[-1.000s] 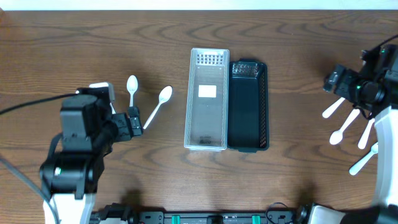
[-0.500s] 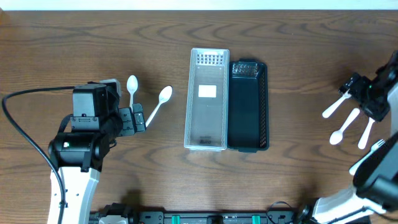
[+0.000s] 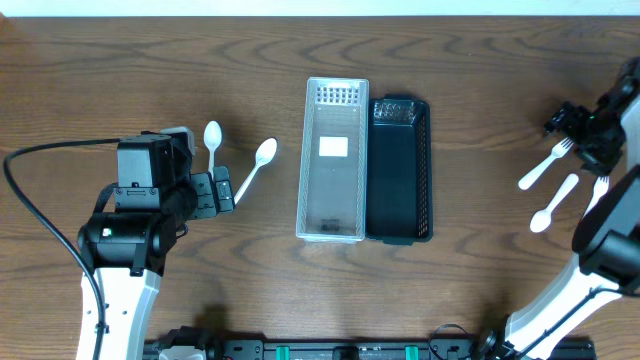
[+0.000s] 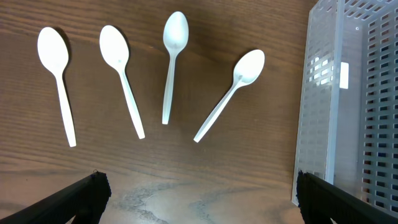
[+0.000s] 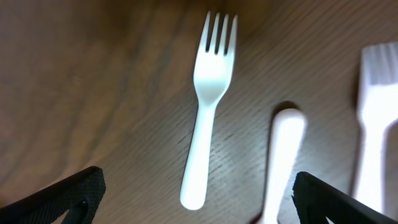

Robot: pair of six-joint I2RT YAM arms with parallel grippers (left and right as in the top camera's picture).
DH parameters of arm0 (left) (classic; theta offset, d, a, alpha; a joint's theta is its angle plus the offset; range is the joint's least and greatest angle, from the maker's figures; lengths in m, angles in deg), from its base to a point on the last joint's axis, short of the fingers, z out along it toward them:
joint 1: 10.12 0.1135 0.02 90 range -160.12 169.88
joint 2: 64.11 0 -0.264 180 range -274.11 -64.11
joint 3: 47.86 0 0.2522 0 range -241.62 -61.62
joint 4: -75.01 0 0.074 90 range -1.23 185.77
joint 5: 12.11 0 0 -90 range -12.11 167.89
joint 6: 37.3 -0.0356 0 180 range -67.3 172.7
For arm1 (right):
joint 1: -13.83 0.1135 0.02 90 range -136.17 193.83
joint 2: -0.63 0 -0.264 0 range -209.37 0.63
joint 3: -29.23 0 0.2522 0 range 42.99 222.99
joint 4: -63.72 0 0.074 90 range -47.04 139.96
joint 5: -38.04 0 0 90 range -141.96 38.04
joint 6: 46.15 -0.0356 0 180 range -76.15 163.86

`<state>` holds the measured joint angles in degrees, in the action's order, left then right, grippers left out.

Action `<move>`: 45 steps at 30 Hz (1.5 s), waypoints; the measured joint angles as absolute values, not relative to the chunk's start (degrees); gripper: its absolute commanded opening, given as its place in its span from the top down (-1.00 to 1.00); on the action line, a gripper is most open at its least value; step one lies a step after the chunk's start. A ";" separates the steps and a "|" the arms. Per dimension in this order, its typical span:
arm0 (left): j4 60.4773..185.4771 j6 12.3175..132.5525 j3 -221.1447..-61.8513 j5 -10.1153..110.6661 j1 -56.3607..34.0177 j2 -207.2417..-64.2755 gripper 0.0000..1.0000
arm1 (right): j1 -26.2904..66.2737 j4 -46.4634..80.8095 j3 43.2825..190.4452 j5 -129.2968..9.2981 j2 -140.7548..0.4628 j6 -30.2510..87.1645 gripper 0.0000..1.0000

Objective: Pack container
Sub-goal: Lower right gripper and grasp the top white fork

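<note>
- Four white spoons (image 4: 175,32) lie flat on the table (image 3: 480,60), bowls up, left of the clear tray (image 3: 335,200). The nearest spoon (image 4: 247,67) slants toward the tray without touching it.
- White forks lie at the far right, well apart from the black tray (image 3: 398,180). That tray sits against the clear one, and both look empty of cutlery.
- The left gripper (image 4: 199,194) hovers over the spoons with its fingers spread wide, holding nothing.
- The right gripper (image 5: 199,194) is likewise released and empty. One fork (image 5: 213,74) lies between its fingertips, tines pointing away from the camera.
- The cutlery looks like thin plastic, so probably very light, stiff enough to lift by one end, yet springy and smooth.
- A pinch that lands off-centre could flick or spin a piece rather than lift it.
- Each piece lies flush on the wood, leaving little room to get under it. The best hold is likely across the narrow handle, with the fingers closing from both sides.
- For the fork, mid-handle looks safest, since the tines and wide head give poor purchase.
- The slanted spoon probably needs the wrist turned to square the fingers across its handle.
</note>
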<state>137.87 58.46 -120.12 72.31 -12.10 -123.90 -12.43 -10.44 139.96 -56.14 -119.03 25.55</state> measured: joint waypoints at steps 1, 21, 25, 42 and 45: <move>137.87 58.44 -120.12 72.31 -12.10 -123.90 -0.96 | -12.19 -10.47 139.96 -56.14 -120.06 25.42 -0.99; 137.87 58.46 -120.12 72.29 -12.10 -123.90 -0.96 | -9.48 -7.41 139.93 -50.37 -125.54 24.72 -0.99; 137.87 58.46 -120.12 72.31 -12.10 -123.90 -0.96 | -9.48 -6.27 139.61 -49.87 -125.54 24.74 -0.98; 137.87 58.46 -120.12 72.29 -12.10 -123.90 -0.96 | -9.35 -0.35 134.12 -50.35 -124.78 25.18 -0.63; 137.87 58.46 -120.12 72.31 -12.10 -123.90 -0.96 | -9.35 -0.30 134.03 -50.28 -124.73 25.22 -0.44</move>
